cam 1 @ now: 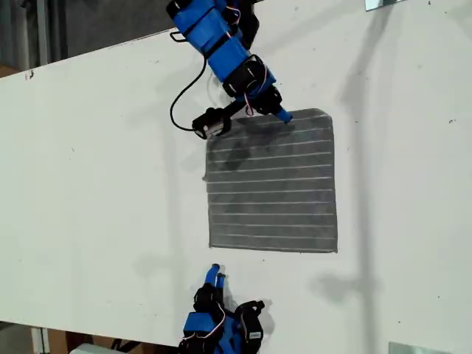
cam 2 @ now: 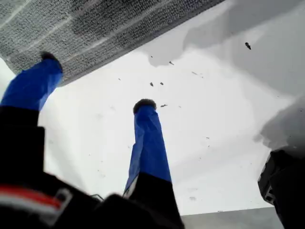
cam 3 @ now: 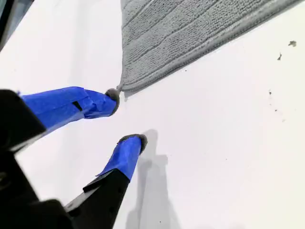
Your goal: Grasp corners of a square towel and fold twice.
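Observation:
The towel [cam 1: 273, 184] lies flat on the white table, dark grey with thin pale stripes. My first gripper [cam 1: 280, 113] reaches in from the exterior view's top and is at the towel's far edge, open. In the first wrist view [cam 2: 95, 82] one fingertip [cam 2: 47, 59] is over the towel's [cam 2: 95, 24] border and the other over bare table. My second gripper [cam 1: 215, 274] comes from the exterior view's bottom, open and empty [cam 3: 126, 118]. One of its fingertips [cam 3: 112, 95] is right beside the towel's [cam 3: 190, 28] near corner [cam 3: 121, 88].
A black cable [cam 1: 177, 103] loops on the table [cam 1: 88, 184] beside the first arm. Arm shadows fall across the table on the exterior view's right. The table's far edge [cam 1: 88, 55] runs along the exterior view's top left. Small dark specks [cam 2: 162, 84] dot the surface.

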Controlling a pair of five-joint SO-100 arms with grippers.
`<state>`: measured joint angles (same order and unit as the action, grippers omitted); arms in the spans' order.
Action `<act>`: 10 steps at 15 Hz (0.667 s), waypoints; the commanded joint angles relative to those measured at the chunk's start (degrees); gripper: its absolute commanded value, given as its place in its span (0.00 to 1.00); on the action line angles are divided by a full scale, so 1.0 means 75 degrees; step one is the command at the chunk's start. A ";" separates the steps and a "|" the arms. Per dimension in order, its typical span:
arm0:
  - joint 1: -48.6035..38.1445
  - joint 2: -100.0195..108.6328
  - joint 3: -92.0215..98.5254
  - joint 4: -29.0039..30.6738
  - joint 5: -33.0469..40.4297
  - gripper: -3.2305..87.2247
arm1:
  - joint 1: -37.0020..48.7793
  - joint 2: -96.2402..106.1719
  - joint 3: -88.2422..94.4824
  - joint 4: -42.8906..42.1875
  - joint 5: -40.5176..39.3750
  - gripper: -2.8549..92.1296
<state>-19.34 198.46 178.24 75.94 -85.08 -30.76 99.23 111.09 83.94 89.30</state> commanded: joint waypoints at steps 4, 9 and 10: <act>-0.0012 0.0023 -0.0023 0.0000 -0.0082 0.20 | -0.1160 -0.1441 -0.1711 -0.0797 0.0363 0.44; 0.0000 0.0023 -0.0023 -0.0012 -0.0082 0.20 | -0.1301 -0.3281 -0.2836 -0.1195 0.0211 0.45; 0.0012 0.0023 -0.0023 -0.0012 -0.0082 0.20 | -0.1277 -0.3457 -0.2918 -0.1348 0.0141 0.45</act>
<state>-19.34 198.46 178.24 75.94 -85.08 -40.34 73.21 92.64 75.06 91.05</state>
